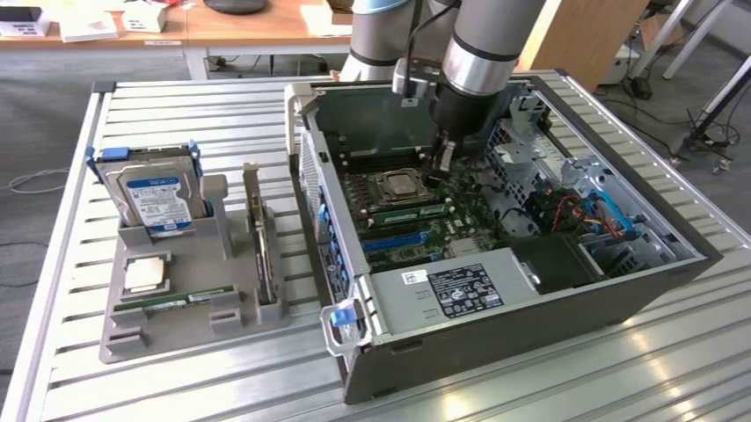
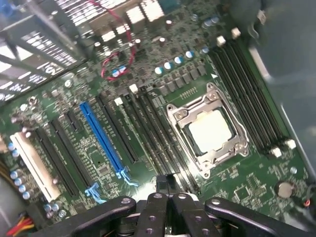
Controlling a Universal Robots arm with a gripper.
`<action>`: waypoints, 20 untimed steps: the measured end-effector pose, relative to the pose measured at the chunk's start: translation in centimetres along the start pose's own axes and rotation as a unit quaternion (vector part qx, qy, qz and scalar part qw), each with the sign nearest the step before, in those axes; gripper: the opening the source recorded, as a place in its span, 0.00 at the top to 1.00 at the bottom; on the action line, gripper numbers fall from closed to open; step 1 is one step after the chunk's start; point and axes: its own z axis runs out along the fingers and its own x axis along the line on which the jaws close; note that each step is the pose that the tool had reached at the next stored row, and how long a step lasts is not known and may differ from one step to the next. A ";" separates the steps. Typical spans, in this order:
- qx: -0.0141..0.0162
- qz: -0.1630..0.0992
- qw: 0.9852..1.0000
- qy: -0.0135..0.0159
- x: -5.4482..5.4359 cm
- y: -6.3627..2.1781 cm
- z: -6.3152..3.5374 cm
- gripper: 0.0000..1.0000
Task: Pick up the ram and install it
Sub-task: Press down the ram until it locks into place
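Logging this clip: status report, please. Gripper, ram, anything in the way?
Gripper shut, low inside the computer case over the motherboard. One ram stick lies in the parts holder. Nothing blocking.

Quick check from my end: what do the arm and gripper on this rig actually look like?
The arm is built of thick grey tubular segments with a light blue ring at the top joint and a silver band lower down. Below that sits a black wrist section. The gripper is black, with curved linkage bars studded with round pivot pins.
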 end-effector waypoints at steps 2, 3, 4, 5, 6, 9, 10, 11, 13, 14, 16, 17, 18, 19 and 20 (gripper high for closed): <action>0.001 0.016 1.000 -0.001 0.0 0.00 0.01 0.89; 0.001 0.024 1.000 -0.001 0.0 0.00 0.02 0.89; 0.001 0.033 0.999 -0.001 0.0 0.00 0.02 0.89; 0.002 0.041 0.999 -0.001 0.0 0.00 0.03 0.89; 0.002 0.049 0.999 -0.002 0.0 0.00 0.03 0.89; 0.003 0.074 0.997 -0.003 0.0 0.00 0.05 0.89; 0.004 0.082 0.997 -0.003 0.0 0.00 0.05 0.89; 0.004 0.090 0.996 -0.003 0.0 0.00 0.06 0.89; 0.005 0.107 0.994 -0.004 0.0 0.00 0.07 0.89; 0.005 0.116 0.993 -0.004 0.0 0.00 0.08 0.89; 0.006 0.132 0.991 -0.005 0.0 0.00 0.10 0.89; 0.006 0.141 0.990 -0.005 0.0 0.00 0.10 0.89; 0.007 0.149 0.989 -0.005 0.0 -0.01 0.11 0.89; 0.007 0.157 0.988 -0.005 0.0 -0.01 0.11 0.89; 0.008 0.166 0.986 -0.006 0.0 0.00 0.12 0.89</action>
